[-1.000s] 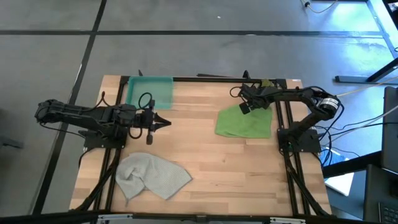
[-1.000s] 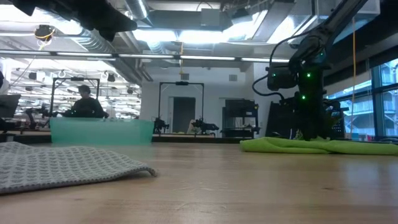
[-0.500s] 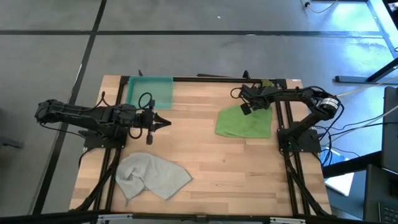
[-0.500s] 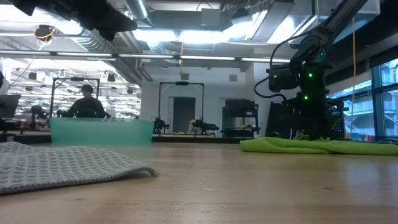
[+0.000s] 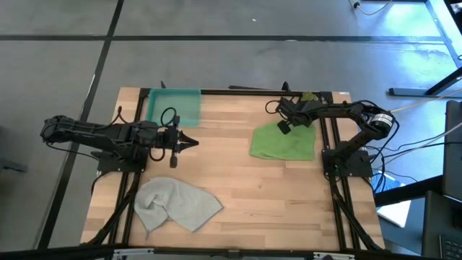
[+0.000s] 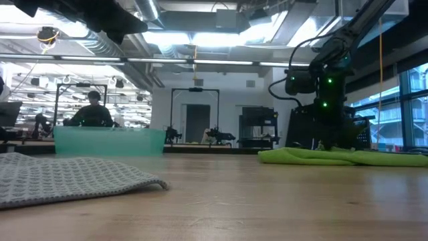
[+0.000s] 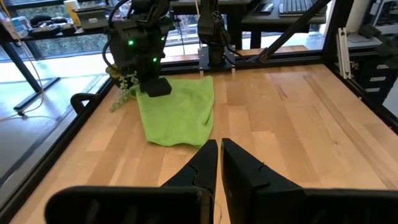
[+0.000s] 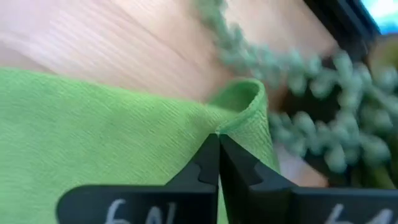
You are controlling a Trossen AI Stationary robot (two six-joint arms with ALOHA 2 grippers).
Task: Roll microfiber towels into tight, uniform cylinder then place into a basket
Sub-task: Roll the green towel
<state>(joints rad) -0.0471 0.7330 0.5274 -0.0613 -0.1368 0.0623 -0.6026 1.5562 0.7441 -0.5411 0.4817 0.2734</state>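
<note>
The right gripper (image 5: 282, 124) sits at the far corner of the green towel (image 5: 284, 142), its fingers pressed together with the tips at a small raised fold of the cloth; whether any fabric is pinched between them cannot be told. Over the last second almost nothing has moved on the table (image 5: 245, 195): the towel's outline is the same, and only the right wrist has shifted a little above the corner. That suggests the grasp is being settled, not that rolling has begun.

The green towel lies flat and unrolled, well to the right of the basket (image 5: 174, 105). The grey towel (image 5: 175, 204) lies crumpled on the table, near of the basket and well apart from it. The basket holds nothing that can be seen. A plant sprig (image 8: 298, 112) lies just beyond the green towel's far corner, close to the right gripper.

The left gripper (image 5: 193, 142) waits, closed and empty, just near of the basket, pointing towards the green towel.

Both towels remain to be rolled, so the task is at its very start.
</note>
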